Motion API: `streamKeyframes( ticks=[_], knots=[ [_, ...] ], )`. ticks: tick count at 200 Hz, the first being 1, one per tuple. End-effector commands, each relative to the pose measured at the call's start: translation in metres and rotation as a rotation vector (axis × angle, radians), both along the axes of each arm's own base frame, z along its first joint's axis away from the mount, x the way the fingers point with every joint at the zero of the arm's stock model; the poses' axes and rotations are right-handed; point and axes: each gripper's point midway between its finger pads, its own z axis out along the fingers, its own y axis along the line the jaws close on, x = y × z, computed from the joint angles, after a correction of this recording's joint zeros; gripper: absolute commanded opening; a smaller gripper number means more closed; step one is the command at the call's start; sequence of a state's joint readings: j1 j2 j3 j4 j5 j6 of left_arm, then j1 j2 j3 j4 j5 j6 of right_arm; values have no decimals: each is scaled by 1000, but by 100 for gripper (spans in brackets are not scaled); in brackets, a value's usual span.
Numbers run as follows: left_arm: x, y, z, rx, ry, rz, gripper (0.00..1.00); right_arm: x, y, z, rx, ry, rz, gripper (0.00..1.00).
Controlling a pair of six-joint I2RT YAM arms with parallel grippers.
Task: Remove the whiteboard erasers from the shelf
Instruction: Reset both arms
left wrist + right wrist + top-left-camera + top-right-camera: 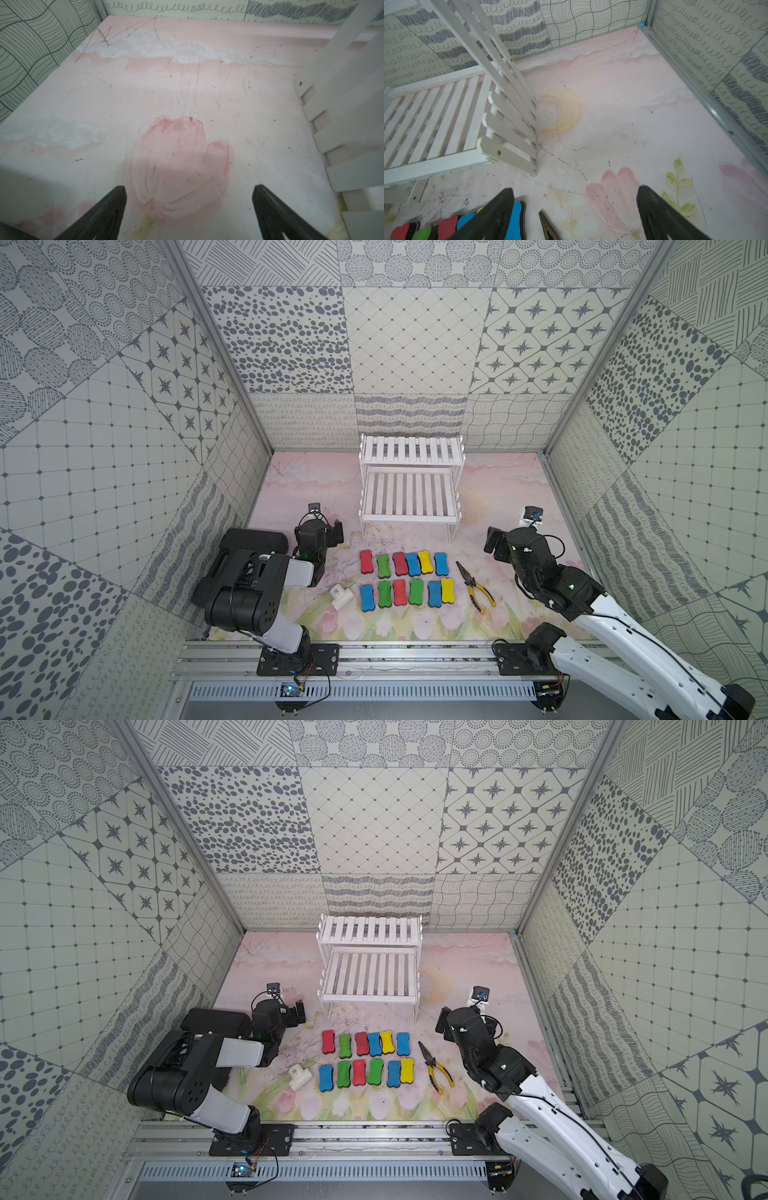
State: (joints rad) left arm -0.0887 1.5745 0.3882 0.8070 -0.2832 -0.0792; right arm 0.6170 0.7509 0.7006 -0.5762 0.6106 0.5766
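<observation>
The whiteboard erasers lie in two rows on the table in front of the shelf, from a red one (366, 562) to a yellow one (447, 590); both top views show them (365, 1058). Both slatted tiers of the white shelf (409, 516) are bare. My left gripper (189, 187) hovers open over bare table left of the shelf (353, 104), holding nothing. My right gripper (576, 188) is open and empty right of the rows, with a blue eraser (517, 220) beside one finger. In a top view the left gripper (328, 533) and right gripper (505, 545) flank the shelf's front.
Yellow-handled pliers (476, 587) lie right of the rows, their tip (548, 226) between my right fingers in the wrist view. A small white block (341, 596) sits left of the front row. A black case (257, 541) rests by the left wall. Patterned walls enclose the table.
</observation>
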Motion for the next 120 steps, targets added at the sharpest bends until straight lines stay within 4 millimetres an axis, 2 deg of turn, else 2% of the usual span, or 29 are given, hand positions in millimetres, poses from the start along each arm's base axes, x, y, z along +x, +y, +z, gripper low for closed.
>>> streamKeyframes(
  ticks=[1,14,29,43,52,75,100,120],
  knots=[
    [9,-1,18,-21,-83,-6,99,25,-3,26,-42,-133,5,97],
    [9,-2,18,-24,-81,-7,99,39,-14,26,-105,-164,-8,97],
    [9,-2,18,-25,-79,-6,99,55,-33,17,-185,-172,-45,97],
    [10,-1,18,-23,-81,-5,99,69,-46,2,-225,-170,-21,97],
    [9,-2,18,-24,-80,-6,99,74,-57,-17,-203,-162,-32,97],
    [9,-2,17,-25,-80,-5,99,81,-80,-45,-163,-189,-89,97],
    [10,-2,18,-24,-81,-5,99,90,-85,-63,-219,-168,-80,97],
    [9,-2,18,-23,-81,-6,99,100,-83,-56,-226,-226,-59,97]
  ],
)
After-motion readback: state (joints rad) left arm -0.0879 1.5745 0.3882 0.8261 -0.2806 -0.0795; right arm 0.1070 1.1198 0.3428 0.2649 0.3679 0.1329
